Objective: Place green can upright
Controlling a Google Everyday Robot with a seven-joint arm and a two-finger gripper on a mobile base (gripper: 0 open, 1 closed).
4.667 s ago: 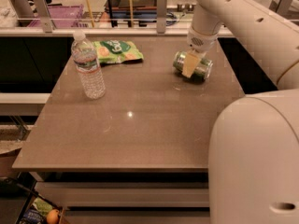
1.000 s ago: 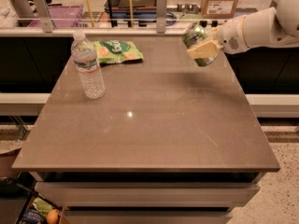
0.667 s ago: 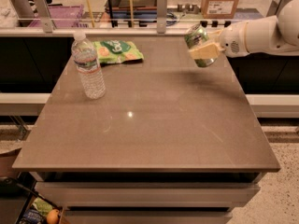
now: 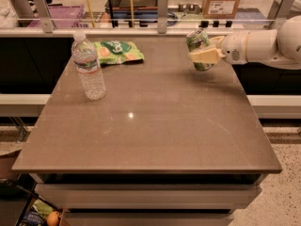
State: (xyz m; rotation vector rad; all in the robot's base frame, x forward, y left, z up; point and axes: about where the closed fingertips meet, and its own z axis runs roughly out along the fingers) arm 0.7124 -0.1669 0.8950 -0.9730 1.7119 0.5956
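green can (image 4: 197,40): small, shiny light-green, silver top rim up, near upright, slight tilt. Clamped in the gripper (image 4: 203,51) over the table (image 4: 150,140) far-right side; one finger crosses its front, base showing below it.

Perhaps a lab (glass-railed counter (image 4: 155,126), cardboard box (image 4: 225,3) behind), jaws around green can (image 4: 197,40) above far-right corner.

Arm (image 4: 256,46) reaches in level from the right, claw (image 4: 201,51) gripping green can (image 4: 196,37) aloft.
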